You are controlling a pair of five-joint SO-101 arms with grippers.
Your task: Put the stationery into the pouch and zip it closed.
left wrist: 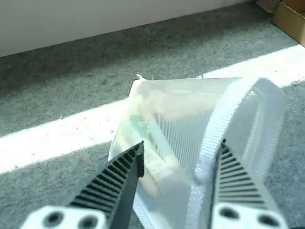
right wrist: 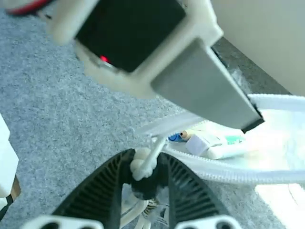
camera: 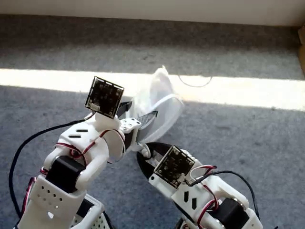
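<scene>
A white mesh pouch (camera: 159,102) hangs over the grey carpet, its near end held up. Stationery (right wrist: 209,143), pens and a white eraser-like piece, shows through the mesh; in the left wrist view it is a pale green and white shape (left wrist: 152,143). My left gripper (left wrist: 181,145) is open, its black fingers (left wrist: 119,183) straddling the near end of the pouch (left wrist: 190,114), with the white zip band (left wrist: 214,129) against one finger. My right gripper (right wrist: 145,157) is shut on the knotted white zip pull cord (right wrist: 143,164), close beside the left gripper (camera: 143,123).
Grey carpet (camera: 248,138) with a bright sunlit strip (camera: 47,78) runs across the floor. A thin cable (camera: 193,83) loops behind the pouch. A pale wall (camera: 143,7) edges the far side. A cardboard box corner (left wrist: 290,14) stands far off.
</scene>
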